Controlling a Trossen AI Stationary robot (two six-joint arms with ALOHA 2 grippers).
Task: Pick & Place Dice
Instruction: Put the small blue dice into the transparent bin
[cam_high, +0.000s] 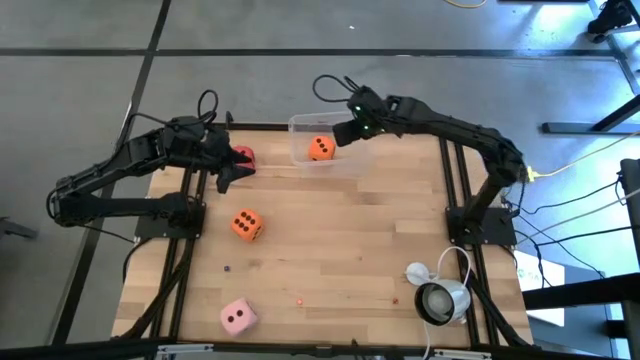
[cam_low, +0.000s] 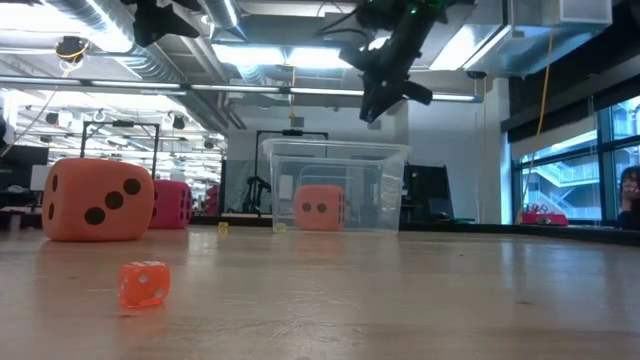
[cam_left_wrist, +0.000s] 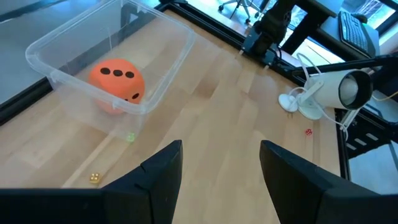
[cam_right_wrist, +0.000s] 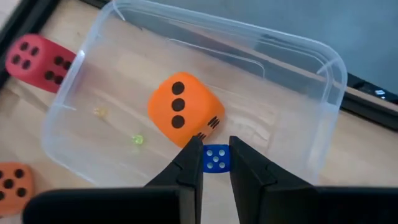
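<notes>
A clear plastic box (cam_high: 325, 140) sits at the far edge of the wooden table (cam_high: 340, 240), at about 12 o'clock from the table's middle. One orange die (cam_high: 320, 149) lies inside it.

The right gripper (cam_right_wrist: 215, 163) hangs over the box. Its two fingers are almost closed, and they pinch a tiny blue die (cam_right_wrist: 216, 157) with white dots between their tips. From this wrist view the blue die hangs just beside the orange die in the box (nothing shows whether they touch).

The left gripper (cam_left_wrist: 217, 165) is up above the table near the far left corner, at about 10 o'clock. Its fingers are about half open and hold nothing. The red die (cam_high: 243, 157) lies on the table, far below this gripper.

The other orange die (cam_high: 246, 224) lies on the table at about 9 o'clock from the middle. The pale pink die (cam_high: 238, 317) lies near the front edge, at about 7 o'clock.

A very small orange die (cam_low: 144, 284) lies on the table close to the low camera. A white lamp-like thing (cam_high: 440, 295) lies at about 4 o'clock.
</notes>
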